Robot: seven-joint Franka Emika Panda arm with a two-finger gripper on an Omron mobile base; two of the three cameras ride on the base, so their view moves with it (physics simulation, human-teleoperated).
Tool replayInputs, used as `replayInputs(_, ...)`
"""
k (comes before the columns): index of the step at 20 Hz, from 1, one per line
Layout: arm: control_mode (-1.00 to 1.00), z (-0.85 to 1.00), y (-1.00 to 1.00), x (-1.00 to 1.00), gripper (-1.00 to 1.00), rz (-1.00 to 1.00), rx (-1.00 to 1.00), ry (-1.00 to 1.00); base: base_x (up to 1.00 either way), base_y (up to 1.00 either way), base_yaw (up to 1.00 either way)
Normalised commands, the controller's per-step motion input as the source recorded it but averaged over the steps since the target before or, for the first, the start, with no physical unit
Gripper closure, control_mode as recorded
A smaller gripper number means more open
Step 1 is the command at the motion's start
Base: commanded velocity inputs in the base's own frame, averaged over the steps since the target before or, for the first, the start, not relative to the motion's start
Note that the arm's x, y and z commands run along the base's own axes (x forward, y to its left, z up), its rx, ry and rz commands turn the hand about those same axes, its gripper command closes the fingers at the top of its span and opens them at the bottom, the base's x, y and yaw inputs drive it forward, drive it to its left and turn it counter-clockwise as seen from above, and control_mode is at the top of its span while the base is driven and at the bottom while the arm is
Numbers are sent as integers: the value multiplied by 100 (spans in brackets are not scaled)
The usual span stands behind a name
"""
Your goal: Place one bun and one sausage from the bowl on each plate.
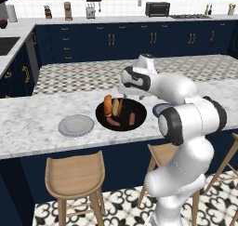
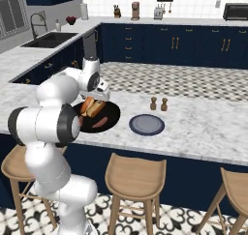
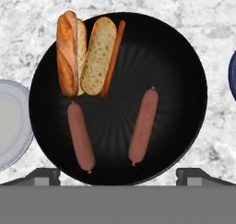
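A: Bowl [image 3: 184, 57] first — black, wide, shallow, on the marble counter [image 1: 28, 122] near its front edge, between the two plates.

B: Contents?

A: Two buns, two sausages. Left bun [image 3: 68, 52] is tipped on its side, browned crust showing. Right bun [image 3: 99, 55] lies cut face up, touching it. Both sit in the upper left of the bowl in the hand view. Left sausage [image 3: 80, 136] lies just below the left bun; right sausage [image 3: 144, 125] is apart from it, nearer the bowl's middle, the two slanting opposite ways, closer together at their lower ends in the hand view.

B: Plates?

A: Light grey plate [image 1: 76, 125] just beside the bowl on the left in the left base view, bare. Blue-grey plate [image 2: 147, 124] just beside the bowl on the other side, also bare.

B: Gripper?

A: Gripper [image 3: 118, 174] hangs over the bowl looking straight down, fingers [image 3: 44, 176] spread wide apart, nothing between them, touching nothing.

B: Anything else?

A: Two small brown shakers [image 2: 159, 104] on the counter behind the blue-grey plate. Wooden stools [image 2: 134, 178] below the counter's front edge.
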Motion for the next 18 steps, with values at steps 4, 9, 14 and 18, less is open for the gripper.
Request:
replayInputs(4, -100, -36, 0, 61, -100, -4, 4, 0, 0, 0, 0)
replayInputs(9, -100, -55, 12, 39, -100, 0, 1, 0, 0, 0, 0)
replayInputs(14, -100, -39, 13, 48, -100, 0, 2, -4, 0, 0, 0)
replayInputs(18, -100, -31, 3, 42, -100, 1, 1, -4, 0, 0, 0)
